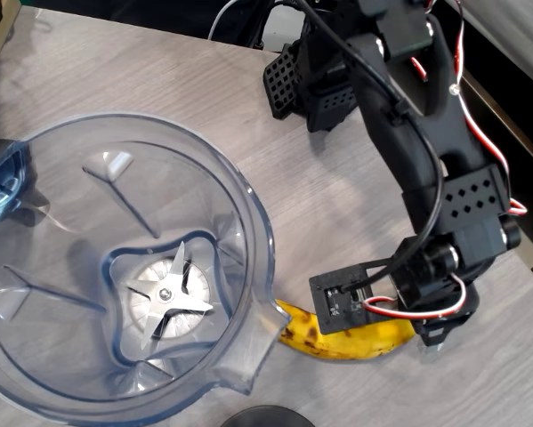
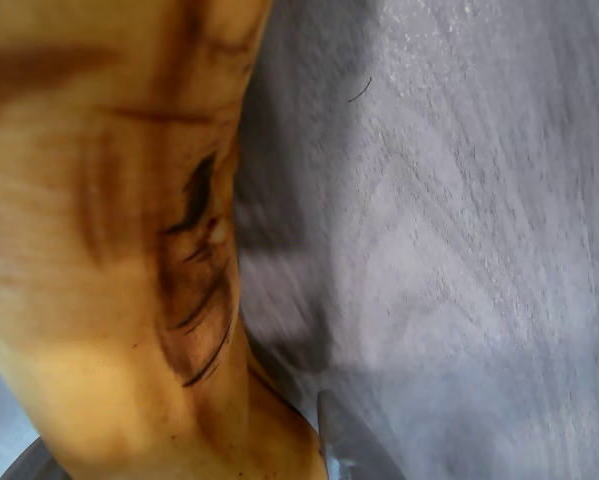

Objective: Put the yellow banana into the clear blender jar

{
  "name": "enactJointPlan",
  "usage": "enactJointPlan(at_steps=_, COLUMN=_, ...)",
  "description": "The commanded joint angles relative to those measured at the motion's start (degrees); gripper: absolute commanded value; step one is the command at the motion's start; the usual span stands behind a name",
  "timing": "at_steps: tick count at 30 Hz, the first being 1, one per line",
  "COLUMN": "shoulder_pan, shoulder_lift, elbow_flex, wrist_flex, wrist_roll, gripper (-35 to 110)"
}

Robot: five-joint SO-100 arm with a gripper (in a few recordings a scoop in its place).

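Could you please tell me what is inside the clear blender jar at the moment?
Inside the clear blender jar only a silver blade shows at its centre. The yellow banana lies outside on the table, by the spout.

In the overhead view the black arm reaches from its base at the top of the picture down the right side, then bends at the elbow and turns back toward the left, its wrist low over the surface. Red and white wires loop along the links. The end effector (image 1: 407, 336) sits at the right end of the banana (image 1: 337, 336), mostly hidden under the wrist and its camera board. Whether its jaws are closed cannot be told.
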Motion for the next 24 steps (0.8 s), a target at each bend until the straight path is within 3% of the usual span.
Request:
enactJointPlan(at_steps=1, shoulder_pan=-0.8, shoulder_lift=0.1, elbow_flex=-3.2, wrist_flex=-0.4, wrist_roll=-0.4, gripper=24)
enactJointPlan(at_steps=9, shoulder_pan=-1.0, shoulder_lift=0.4, elbow_flex=-3.3, wrist_flex=-1.0, wrist_roll=-0.4, gripper=5)
enactJointPlan(at_steps=24, shoulder_pan=-0.7, shoulder_lift=7.3, elbow_flex=-3.4, wrist_flex=0.7, wrist_roll=-0.4, gripper=0)
